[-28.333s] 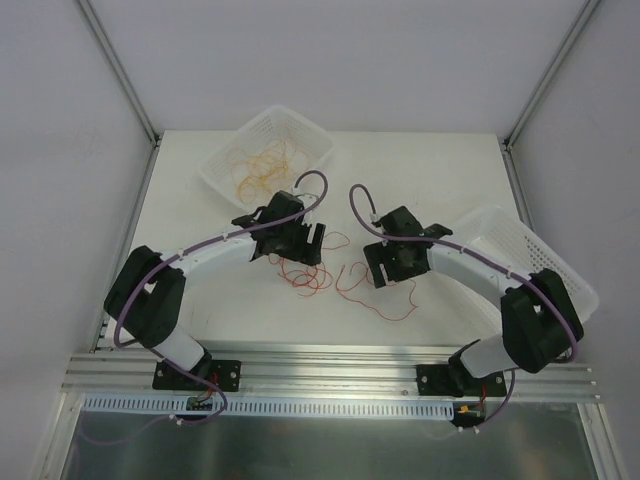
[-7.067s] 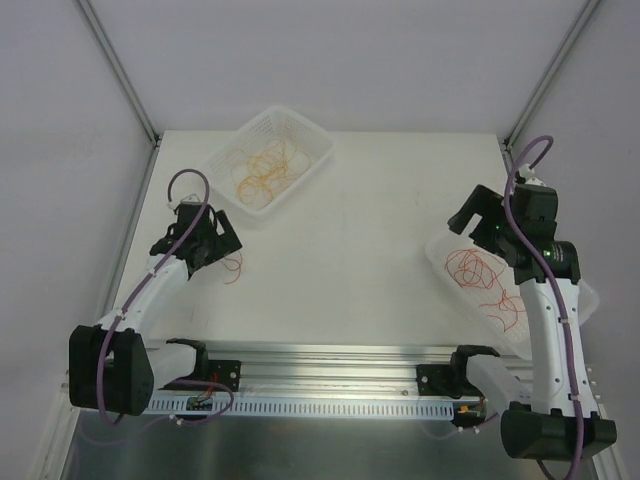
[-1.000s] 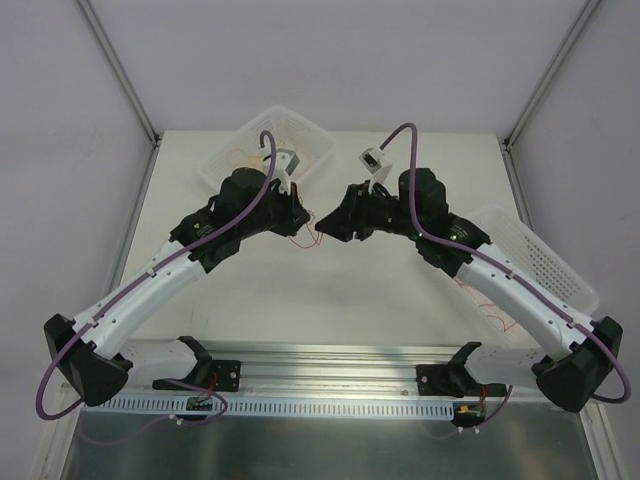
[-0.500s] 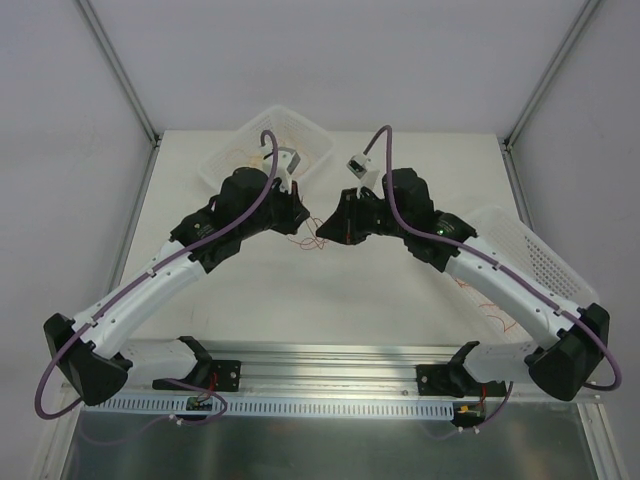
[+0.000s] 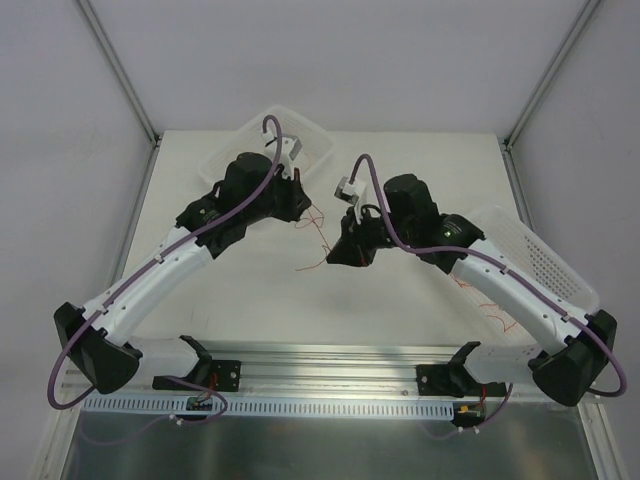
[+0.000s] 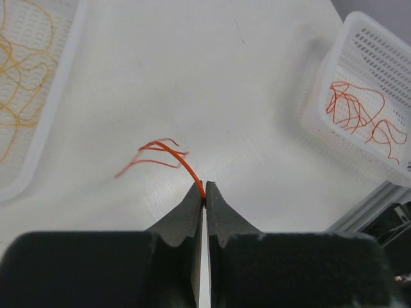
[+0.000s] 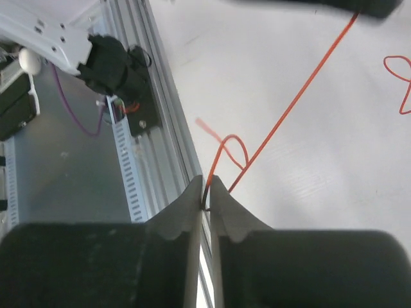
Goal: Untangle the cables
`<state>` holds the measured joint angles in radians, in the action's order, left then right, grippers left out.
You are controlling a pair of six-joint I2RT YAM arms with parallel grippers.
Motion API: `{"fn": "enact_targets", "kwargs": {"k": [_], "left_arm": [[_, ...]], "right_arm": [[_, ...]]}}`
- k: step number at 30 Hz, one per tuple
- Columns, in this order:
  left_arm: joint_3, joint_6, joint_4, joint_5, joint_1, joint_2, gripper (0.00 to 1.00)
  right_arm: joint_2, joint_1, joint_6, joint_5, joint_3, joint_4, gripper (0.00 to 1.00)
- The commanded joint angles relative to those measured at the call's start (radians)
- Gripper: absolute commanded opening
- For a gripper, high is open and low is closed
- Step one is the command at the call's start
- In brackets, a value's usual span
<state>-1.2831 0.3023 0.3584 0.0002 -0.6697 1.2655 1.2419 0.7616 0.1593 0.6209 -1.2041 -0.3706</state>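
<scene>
One thin red cable [image 5: 319, 232] stretches over the table middle between my two grippers. My left gripper [image 5: 304, 213] is shut on one part of it; in the left wrist view the left gripper [image 6: 205, 190] pinches the strand [image 6: 172, 151] at the fingertips, and the free end curls above the table. My right gripper [image 5: 340, 260] is shut on the same cable lower down. The right wrist view shows the right gripper [image 7: 207, 192] closed, with a small loop just beyond the tips and a straight run of the cable [image 7: 292, 106] going up to the left gripper.
A white basket [image 6: 54, 109] with orange cables [image 6: 19, 70] stands at the back left, its rim [image 5: 318, 143] behind the left arm. A second white basket [image 5: 545, 262] at the right holds red cables [image 6: 356, 115]. Another red loop [image 7: 399, 83] hangs from the left gripper. The aluminium rail [image 5: 330, 362] borders the near edge.
The right gripper has closed on the red cable and moved up and toward the table middle. The left gripper has shifted slightly toward the back, and the strand now runs straight between them.
</scene>
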Motion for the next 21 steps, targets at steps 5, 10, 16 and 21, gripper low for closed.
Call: {"fn": "enact_targets", "kwargs": {"k": [5,10,16,21], "left_arm": [[-0.105,-0.117,-0.052,0.156,0.056,0.006,0.00],[-0.052,-0.239,-0.052,0.305,0.055,-0.029,0.00],[0.011,-0.359,-0.053,0.400,0.055,-0.098,0.00],[0.016,-0.379,-0.053,0.475,0.053,-0.126,0.00]], "right_arm": [[-0.012,0.018,0.174,0.048,-0.005,-0.347,0.37],[-0.100,0.015,0.097,-0.029,-0.040,-0.292,0.56],[-0.176,-0.021,-0.003,-0.162,-0.051,-0.174,0.62],[-0.188,-0.028,-0.049,-0.240,-0.006,-0.054,0.84]]}}
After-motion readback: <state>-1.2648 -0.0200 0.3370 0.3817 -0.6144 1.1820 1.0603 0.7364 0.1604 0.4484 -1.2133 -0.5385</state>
